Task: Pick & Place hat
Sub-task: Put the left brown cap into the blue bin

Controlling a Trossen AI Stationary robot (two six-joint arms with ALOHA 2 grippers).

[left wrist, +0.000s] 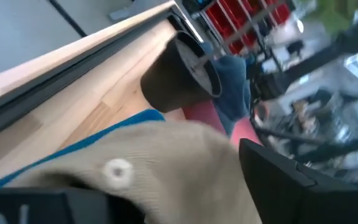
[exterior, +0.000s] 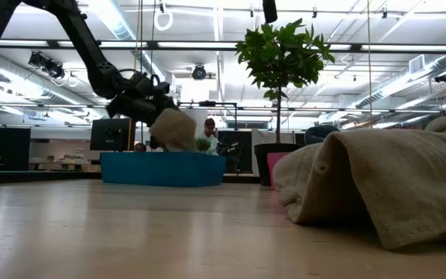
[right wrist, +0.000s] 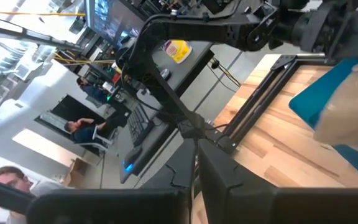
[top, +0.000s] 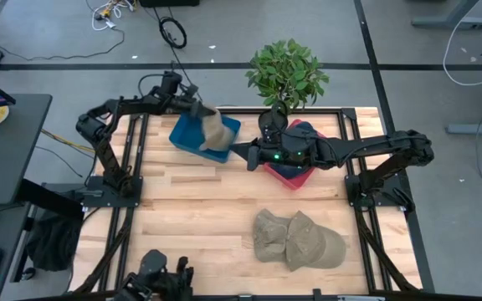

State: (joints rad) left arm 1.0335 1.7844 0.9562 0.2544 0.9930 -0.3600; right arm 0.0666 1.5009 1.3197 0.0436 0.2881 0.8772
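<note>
High view: my left gripper point(top: 197, 107) is positioned over the far edge of the flat blue rectangular bin point(top: 189, 136), with a khaki fabric hat point(top: 216, 132) directly below and in front of it, over the bin's inside. In the left wrist view the hat point(left wrist: 166, 168) fills the space between my left fingers point(left wrist: 278, 168), which stand apart on either side of it; I cannot tell whether they grip the cloth. In the low view the hat point(exterior: 173, 128) hangs under the gripper point(exterior: 152, 105), just above the bin point(exterior: 161, 168). My right gripper point(top: 239, 153) is closed with nothing in it, just beside the blue bin, its arm lying across a red bin point(top: 295, 171) near a potted green plant point(top: 287, 73). Two more khaki hats point(top: 298, 240) lie on the wooden table point(top: 191, 217), well apart from both grippers.
</note>
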